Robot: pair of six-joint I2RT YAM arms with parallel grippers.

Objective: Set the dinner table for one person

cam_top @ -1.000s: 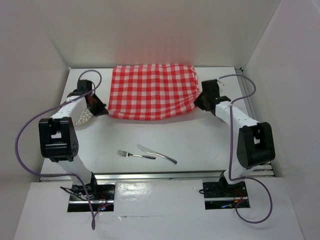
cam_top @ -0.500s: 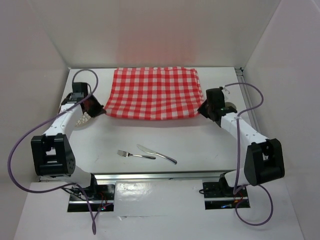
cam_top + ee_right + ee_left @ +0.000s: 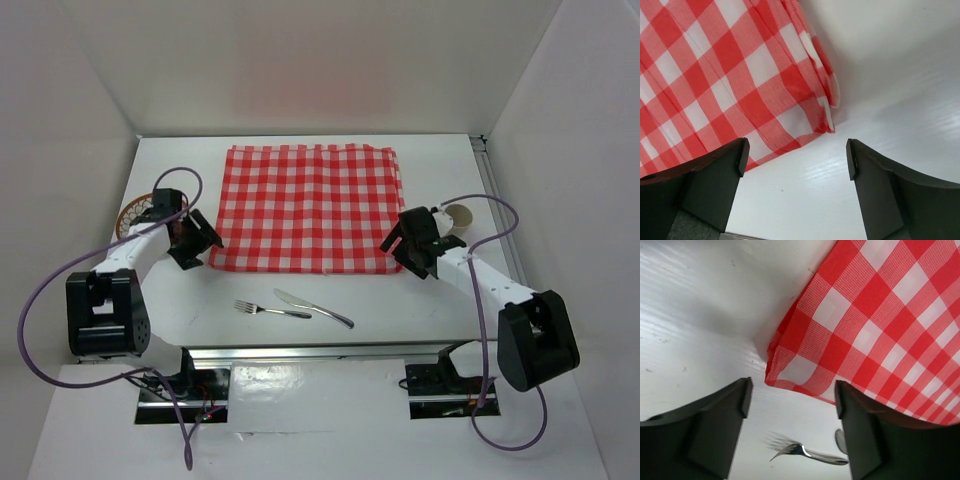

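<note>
We see the dinner table (image 3: pixel 420 300), a white top with a silver rail (image 3: pixel 320 352) on its near edge, boxed in by plain white walls (image 3: pixel 320 60) at the back and both sides, with the red-and-white checked cloth (image 3: pixel 305 205) spread flat across its far half. The left gripper (image 3: pixel 200 245) sits at the cloth's near-left corner and the right gripper (image 3: pixel 400 252) at its near-right corner, each with fingers spread apart and the corner lying just beyond the tips. Nearer than the cloth, a fork (image 3: pixel 258 308) and knife (image 3: pixel 312 308) lie together on bare table. A patterned round dish (image 3: pixel 135 212) shows left of the cloth and a small tan round object (image 3: pixel 460 213) right of it.
</note>
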